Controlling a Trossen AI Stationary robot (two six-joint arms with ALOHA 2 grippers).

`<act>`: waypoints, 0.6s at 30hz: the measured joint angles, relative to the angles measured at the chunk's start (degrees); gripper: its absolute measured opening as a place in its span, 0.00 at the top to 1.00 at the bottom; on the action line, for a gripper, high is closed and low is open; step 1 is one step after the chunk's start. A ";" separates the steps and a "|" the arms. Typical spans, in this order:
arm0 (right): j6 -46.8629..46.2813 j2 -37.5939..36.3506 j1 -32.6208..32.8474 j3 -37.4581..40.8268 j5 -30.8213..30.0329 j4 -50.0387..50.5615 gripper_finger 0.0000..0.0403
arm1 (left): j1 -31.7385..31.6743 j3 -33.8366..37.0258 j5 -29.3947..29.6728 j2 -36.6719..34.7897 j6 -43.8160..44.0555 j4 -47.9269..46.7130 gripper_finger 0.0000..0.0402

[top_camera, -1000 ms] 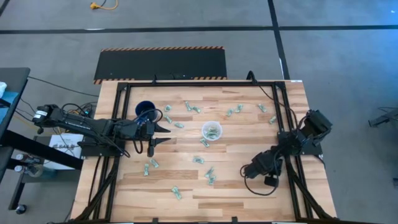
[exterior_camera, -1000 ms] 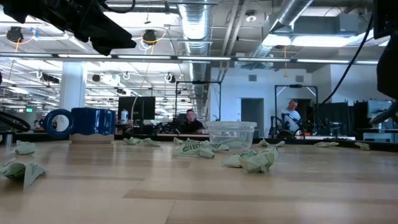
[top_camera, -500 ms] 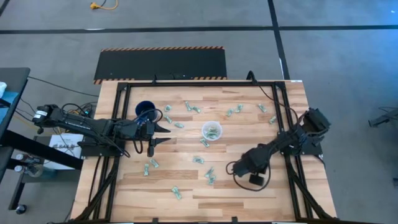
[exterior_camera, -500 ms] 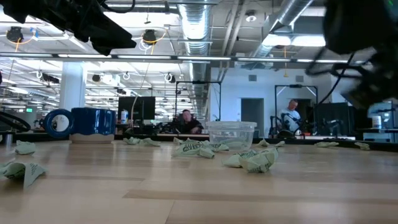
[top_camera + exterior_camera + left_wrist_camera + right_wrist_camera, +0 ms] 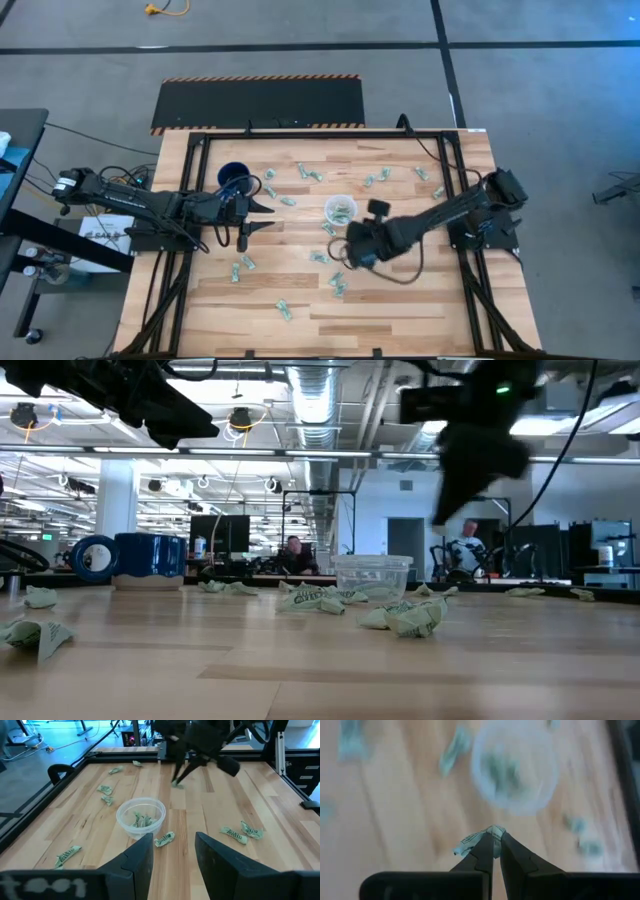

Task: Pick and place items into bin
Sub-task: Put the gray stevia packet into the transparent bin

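A: Where is the right arm?

B: Stretched low across the table [image 5: 420,300], its right gripper [image 5: 493,840] pinched tight on 1 green-and-white item [image 5: 472,838], just short of the clear bin [image 5: 341,210].

A: And the bin?

B: Mid-table, upright, a few wrapped pieces [image 5: 141,820] inside, more scattered around it.

A: The left arm?

B: Level beside the blue mug [image 5: 233,178]; the left gripper [image 5: 173,851] has its 2 fingers parted, holding nothing.
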State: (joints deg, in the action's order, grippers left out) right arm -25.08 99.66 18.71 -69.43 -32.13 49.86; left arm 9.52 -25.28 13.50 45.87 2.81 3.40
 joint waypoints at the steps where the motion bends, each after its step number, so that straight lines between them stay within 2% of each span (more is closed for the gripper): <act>1: 1.87 0.00 -1.35 0.00 -0.01 -2.70 0.96 | -0.01 0.00 0.02 0.00 0.00 0.00 0.66; 4: 6.99 0.00 -5.58 0.00 0.99 -9.62 0.95 | -0.01 0.00 0.01 0.00 -0.02 -0.02 0.66; 8: 11.30 0.00 -10.68 0.00 3.03 -12.38 0.95 | -0.02 0.00 0.03 0.00 -0.02 -0.73 0.66; 14: 13.59 1.44 -17.29 0.23 15.04 -13.72 0.95 | -0.02 0.00 1.46 -0.02 -0.02 -1.51 0.66; 18: 13.14 2.72 -19.12 0.20 15.61 -14.83 0.92 | -0.02 0.00 1.79 0.00 -0.02 -1.59 0.66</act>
State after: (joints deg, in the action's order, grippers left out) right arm -11.94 102.38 -0.41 -69.23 -16.52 35.03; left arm 9.50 -25.28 15.29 45.87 2.79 1.81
